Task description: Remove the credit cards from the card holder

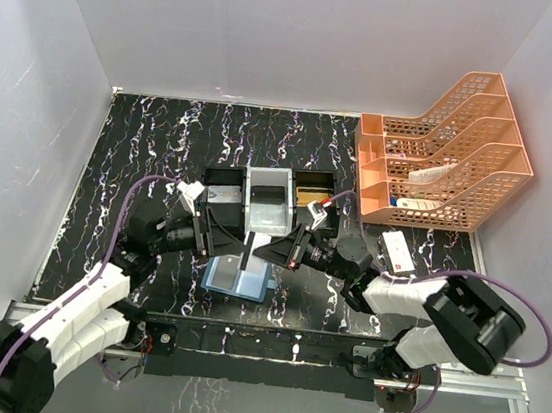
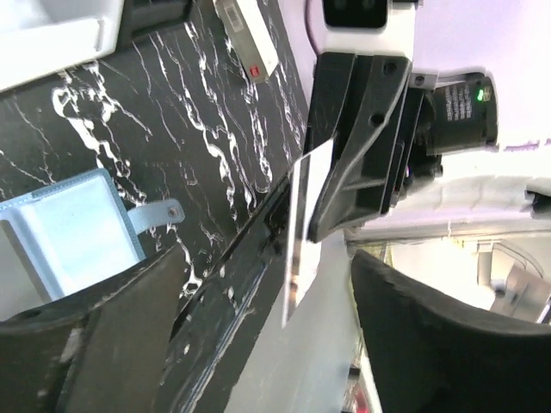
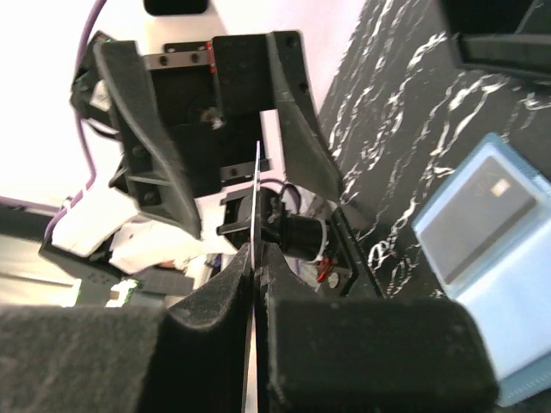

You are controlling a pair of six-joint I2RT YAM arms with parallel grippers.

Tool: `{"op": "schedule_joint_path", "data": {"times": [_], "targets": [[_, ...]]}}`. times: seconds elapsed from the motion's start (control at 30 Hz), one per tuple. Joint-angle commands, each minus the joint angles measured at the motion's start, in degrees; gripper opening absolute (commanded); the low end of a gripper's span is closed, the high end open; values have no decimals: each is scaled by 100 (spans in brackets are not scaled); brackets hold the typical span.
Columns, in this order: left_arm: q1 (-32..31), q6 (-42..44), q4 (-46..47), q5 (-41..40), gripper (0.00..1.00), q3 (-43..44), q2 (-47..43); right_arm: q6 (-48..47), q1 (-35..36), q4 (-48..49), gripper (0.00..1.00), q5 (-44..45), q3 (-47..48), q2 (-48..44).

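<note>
The left gripper [image 2: 267, 292] spreads its dark fingers wide, touching nothing. Beyond the gap, the black right gripper [image 2: 320, 225] pinches a thin silver-grey plastic card [image 2: 297, 249], seen nearly edge-on. At left, a small blue folding card holder [image 2: 65, 237] lies open on the black white-veined table [image 2: 172, 112].

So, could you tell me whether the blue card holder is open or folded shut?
Open: the card holder lies spread flat, light-blue inner pockets facing up, with a dark card showing in one pocket.

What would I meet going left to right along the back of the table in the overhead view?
Silver-grey card in the tray's left compartment, white middle compartment, gold-tan card in the right compartment, orange file rack.
</note>
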Motion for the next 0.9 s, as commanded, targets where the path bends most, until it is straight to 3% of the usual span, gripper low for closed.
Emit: {"op": "schedule_joint_path", "data": {"times": [0.0,0.07,0.23,0.37,0.53,0.73,0.87], "targets": [[-10,705,-1716,-1288,88,511,-846,-1057,22,-1669,0,787,338,-853],[-2,1000,-2549,-1975,98,787,-1059,-1483,27,-2579,0,1238,552,-1293],[-4,1712,-4342,-3629,99,1807,-756,-2481,30,-4274,0,2104,1135,-1859],[11,2093,-4936,-4674,99,2453,-156,-3154,79,-4885,0,2381,1671,-1841],[346,2508,-5051,-4806,99,2874,342,-3958,419,-5332,0,3043,2210,-1671],[1848,3003,-4793,-3993,99,2927,288,-4773,513,-5852,0,3629,2787,-1506],[1989,2946,-4866,-4089,99,2786,329,-5150,542,-6045,0,3649,3189,-1229]]}}
